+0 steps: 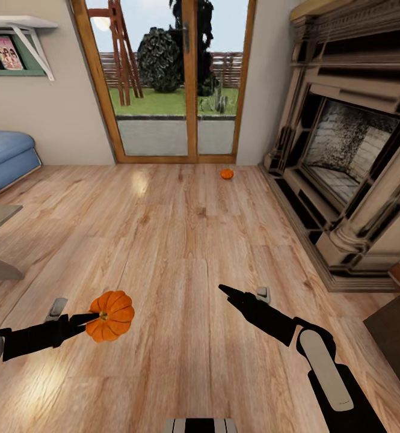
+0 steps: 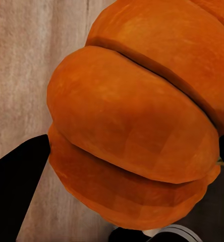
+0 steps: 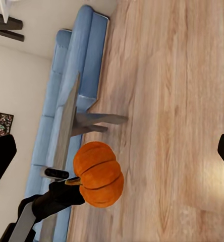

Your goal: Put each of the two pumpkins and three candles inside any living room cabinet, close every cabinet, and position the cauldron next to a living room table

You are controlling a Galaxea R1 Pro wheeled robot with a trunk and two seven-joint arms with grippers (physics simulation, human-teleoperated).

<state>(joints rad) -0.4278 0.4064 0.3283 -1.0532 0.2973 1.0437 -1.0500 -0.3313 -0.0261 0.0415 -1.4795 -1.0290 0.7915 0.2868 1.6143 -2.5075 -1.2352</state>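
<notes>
The left gripper (image 1: 90, 319) was pinching one pumpkin (image 1: 110, 315) above the wood floor (image 1: 181, 240), so that one was collected but not yet put away. The second pumpkin (image 1: 227, 174) lay by the glass doors (image 1: 175, 84). The right gripper (image 1: 224, 290) was wide open, empty.

A bright orange ribbed pumpkin (image 1: 110, 316) sits against the black left gripper (image 1: 90, 319), above a light-brown planked wood floor (image 1: 181, 240), beside a blue sofa (image 1: 4, 157) and cream fireplace (image 1: 350, 150).
</notes>
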